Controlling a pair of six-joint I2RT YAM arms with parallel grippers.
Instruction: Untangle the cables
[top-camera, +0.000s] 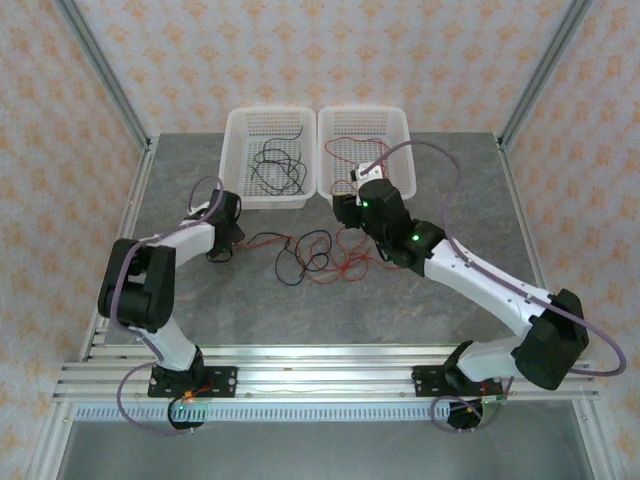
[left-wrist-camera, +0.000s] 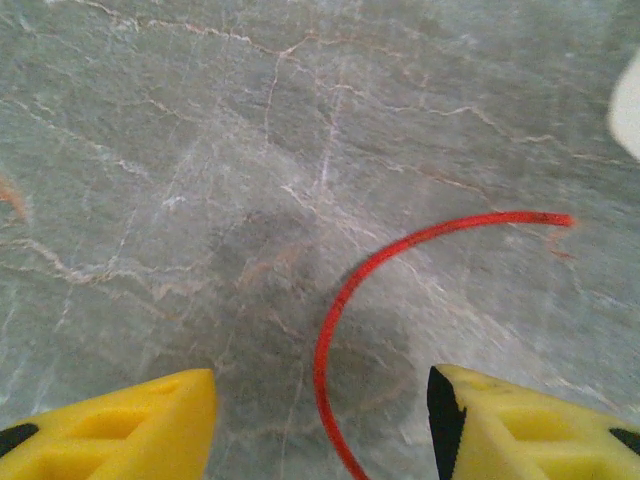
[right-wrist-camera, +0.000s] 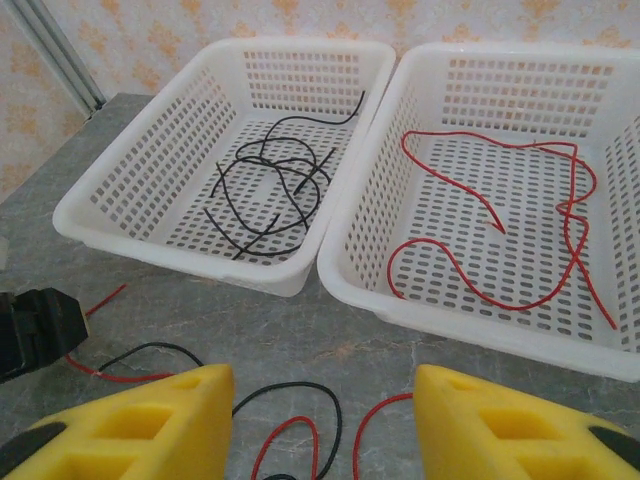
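A tangle of thin red and black cables (top-camera: 315, 255) lies on the grey table between the two arms. My left gripper (top-camera: 222, 250) hovers low at the tangle's left end, open; a red cable (left-wrist-camera: 345, 300) curves on the table between its yellow fingers (left-wrist-camera: 130, 425). My right gripper (top-camera: 345, 210) hangs open above the tangle's right side, near the baskets. Red and black cable loops (right-wrist-camera: 300, 440) show on the table between its fingers (right-wrist-camera: 500, 425). Black cables (right-wrist-camera: 265, 185) lie in the left basket, red cables (right-wrist-camera: 500, 250) in the right one.
Two white perforated baskets stand side by side at the back: the left basket (top-camera: 236, 150) and the right basket (top-camera: 405, 150). Purple arm cables arch over each arm. Aluminium frame posts rise at the table's corners.
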